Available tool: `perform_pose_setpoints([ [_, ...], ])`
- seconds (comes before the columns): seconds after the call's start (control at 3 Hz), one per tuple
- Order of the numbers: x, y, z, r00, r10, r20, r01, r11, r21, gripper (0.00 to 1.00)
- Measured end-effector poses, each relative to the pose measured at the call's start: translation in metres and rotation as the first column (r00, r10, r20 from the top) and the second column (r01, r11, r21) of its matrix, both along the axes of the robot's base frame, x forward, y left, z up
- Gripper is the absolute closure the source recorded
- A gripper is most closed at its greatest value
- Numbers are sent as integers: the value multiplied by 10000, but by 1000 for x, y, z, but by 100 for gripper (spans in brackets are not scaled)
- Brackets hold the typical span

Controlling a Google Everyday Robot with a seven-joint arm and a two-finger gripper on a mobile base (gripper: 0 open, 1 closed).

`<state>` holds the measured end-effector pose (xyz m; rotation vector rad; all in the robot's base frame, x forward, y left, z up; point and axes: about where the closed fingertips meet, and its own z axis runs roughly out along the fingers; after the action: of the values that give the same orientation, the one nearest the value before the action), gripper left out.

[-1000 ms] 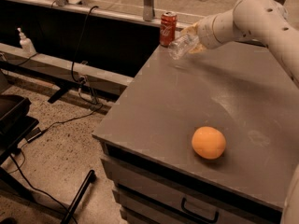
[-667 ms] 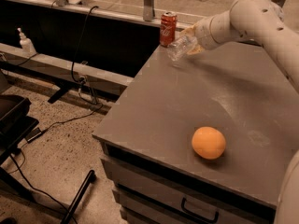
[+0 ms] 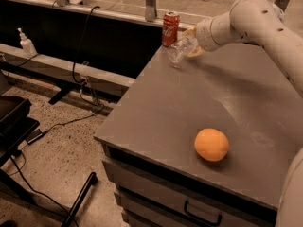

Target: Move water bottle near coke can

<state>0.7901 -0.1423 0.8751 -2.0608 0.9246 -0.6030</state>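
Where the grey tabletop [image 3: 156, 112] reaches its far left corner, the coke can [image 3: 170, 29] stands upright, close to the back edge. The water bottle [image 3: 176, 54] is just beside it, to the right and a little nearer the camera, with a narrow gap between the two. The bottle is tilted, its lower end down at the tabletop near the left edge and its upper end leaning up and to the right into the tool [image 3: 189, 43]. The tool is at the end of the white arm [image 3: 246, 18], which reaches in from the right across the back of the tabletop. Its pale fingers sit above and below the bottle and are opening around it, letting it go. Whether the bottle's lower end touches the surface or hangs just above it cannot be told.

An orange [image 3: 211, 144] rests on the tabletop well apart from both, towards the front right. Below the front edge is a drawer [image 3: 189, 205] with a dark handle. On the ledge at the far left stands a white pump bottle [image 3: 27, 42], and a black cable [image 3: 78, 51] hangs down the dark wall to the speckled floor.
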Motion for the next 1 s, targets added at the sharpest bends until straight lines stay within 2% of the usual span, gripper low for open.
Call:
perform_pose_setpoints([
  [0.67, 1, 5, -5, 10000, 66, -68, -66, 10000, 11, 6],
  [1.0, 1, 6, -4, 9999, 91, -93, -91, 10000, 15, 0],
])
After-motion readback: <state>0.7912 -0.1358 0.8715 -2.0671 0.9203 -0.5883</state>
